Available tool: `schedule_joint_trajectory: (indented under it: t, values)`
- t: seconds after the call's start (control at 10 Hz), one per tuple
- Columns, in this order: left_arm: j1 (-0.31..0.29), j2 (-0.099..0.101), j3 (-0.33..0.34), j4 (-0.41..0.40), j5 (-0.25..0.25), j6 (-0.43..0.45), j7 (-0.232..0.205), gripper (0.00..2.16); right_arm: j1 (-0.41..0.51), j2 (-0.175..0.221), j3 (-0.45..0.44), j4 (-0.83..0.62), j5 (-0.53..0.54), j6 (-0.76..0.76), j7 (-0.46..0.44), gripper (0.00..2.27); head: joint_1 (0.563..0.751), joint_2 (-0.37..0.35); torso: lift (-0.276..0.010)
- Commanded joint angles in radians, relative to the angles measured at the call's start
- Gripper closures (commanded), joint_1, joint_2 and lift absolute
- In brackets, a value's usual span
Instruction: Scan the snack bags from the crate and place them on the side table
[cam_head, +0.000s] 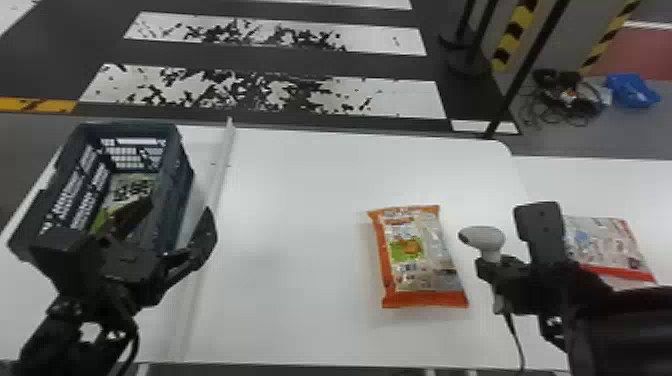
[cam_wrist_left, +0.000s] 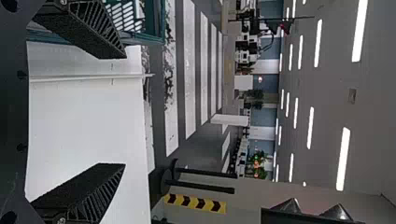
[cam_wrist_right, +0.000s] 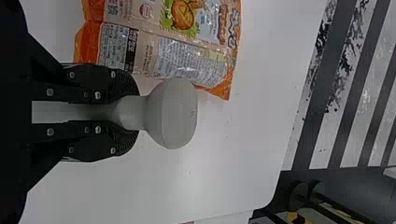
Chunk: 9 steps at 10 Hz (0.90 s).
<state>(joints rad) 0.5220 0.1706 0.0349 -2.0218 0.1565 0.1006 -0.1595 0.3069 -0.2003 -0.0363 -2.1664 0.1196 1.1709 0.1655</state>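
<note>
My left gripper (cam_head: 172, 225) stands open with nothing between its fingers, beside the right part of the crate (cam_head: 185, 170); the left wrist view has the left gripper (cam_wrist_left: 116, 109) with its fingers wide apart. A green and pale snack bag (cam_head: 131, 187) lies inside the crate. My right gripper (cam_head: 492, 270) is shut on the white scanner (cam_head: 482, 237); in the right wrist view the right gripper (cam_wrist_right: 126, 112) clasps the handle of the scanner (cam_wrist_right: 173, 113). An orange snack bag (cam_head: 417, 257) lies flat on the table, left of the scanner. Another bag with a red edge (cam_head: 607, 247) lies farther right, partly behind the right arm.
The white table (cam_head: 295, 200) has a raised strip (cam_head: 212, 200) running beside the crate. A side table (cam_head: 590, 185) adjoins at the right. The scanner's cable (cam_head: 515, 335) hangs toward the front edge. Black posts stand behind the table.
</note>
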Motion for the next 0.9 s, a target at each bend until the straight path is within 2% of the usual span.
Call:
schedule_joint_trajectory:
  t: [0.0, 0.7, 0.8]
  values:
    - [0.001, 0.000, 0.000, -0.003, 0.000, 0.000, 0.000, 0.04, -0.038, -0.004, -0.030, 0.082, -0.009, -0.030, 0.000, 2.25, 0.695, -0.115, -0.050]
    - [0.004, 0.001, 0.000, -0.006, 0.000, 0.000, 0.000, 0.04, -0.167, -0.027, -0.036, 0.353, -0.008, -0.113, 0.003, 2.25, 0.695, -0.175, -0.050]
    - [0.003, 0.001, 0.000, -0.006, 0.000, 0.000, 0.000, 0.04, -0.177, -0.028, -0.034, 0.370, -0.008, -0.110, 0.005, 2.16, 0.695, -0.179, -0.050]
